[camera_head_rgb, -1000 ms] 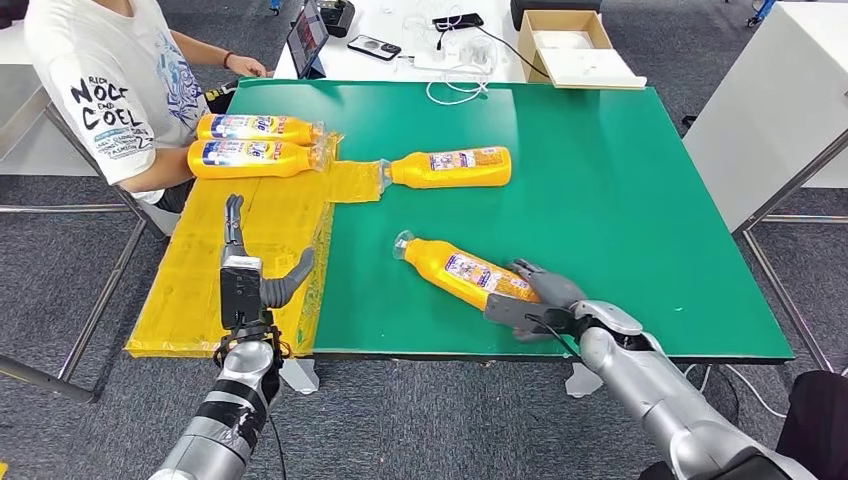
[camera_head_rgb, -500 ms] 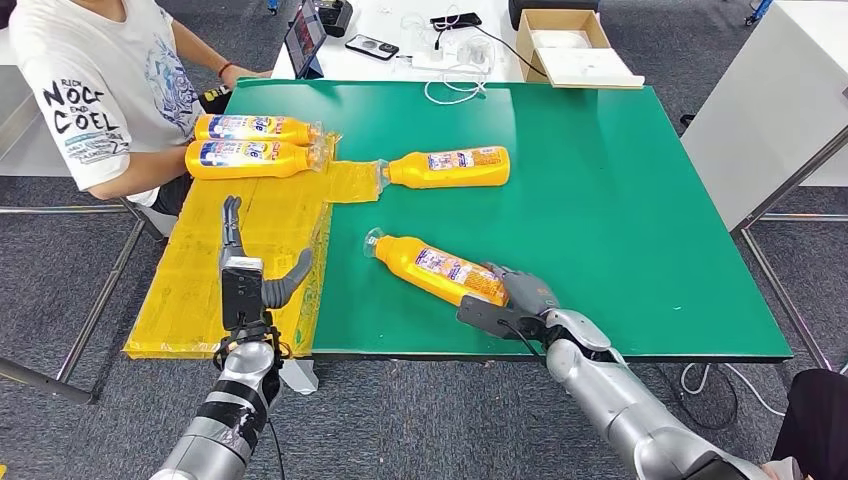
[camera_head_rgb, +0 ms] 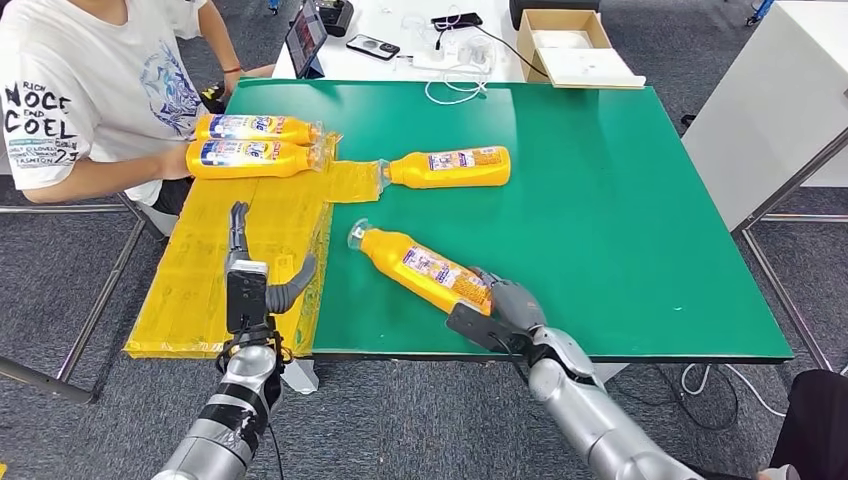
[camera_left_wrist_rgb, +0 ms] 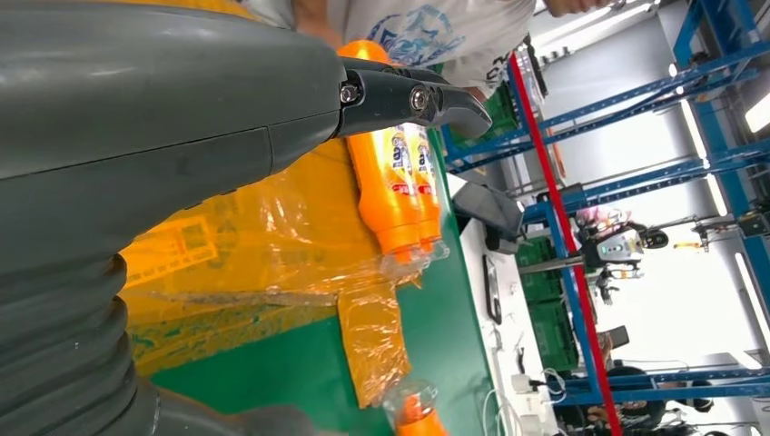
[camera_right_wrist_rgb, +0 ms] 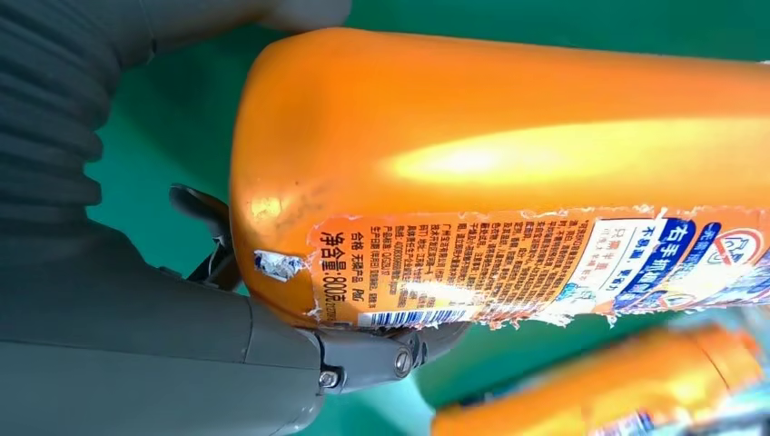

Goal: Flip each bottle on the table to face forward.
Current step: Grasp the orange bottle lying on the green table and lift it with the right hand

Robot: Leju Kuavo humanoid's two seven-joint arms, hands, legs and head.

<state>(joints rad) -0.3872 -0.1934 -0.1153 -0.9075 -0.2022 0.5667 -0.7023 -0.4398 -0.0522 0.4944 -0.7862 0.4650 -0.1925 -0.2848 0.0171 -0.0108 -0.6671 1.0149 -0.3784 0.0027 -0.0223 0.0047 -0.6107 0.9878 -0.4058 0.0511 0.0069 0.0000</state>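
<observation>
**Robot hand swinging the near bottle round**

Right robot hand (camera_head_rgb: 497,308) is what we are watching: it is clamping the base of the near bottle (camera_head_rgb: 420,268), which is lying on the green tabletop (camera_head_rgb: 620,200). Over the last second we are seeing that bottle sliding left and its cap swinging farther away, so the turn looks under way, not finished. Our left robot hand (camera_head_rgb: 255,280) is hovering with fingers apart above the yellow sheet (camera_head_rgb: 200,290), holding nothing. Three other bottles are lying farther back.

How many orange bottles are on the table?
4: two side by side on the yellow plastic, one mid-table, one gripped by the right hand.
</observation>
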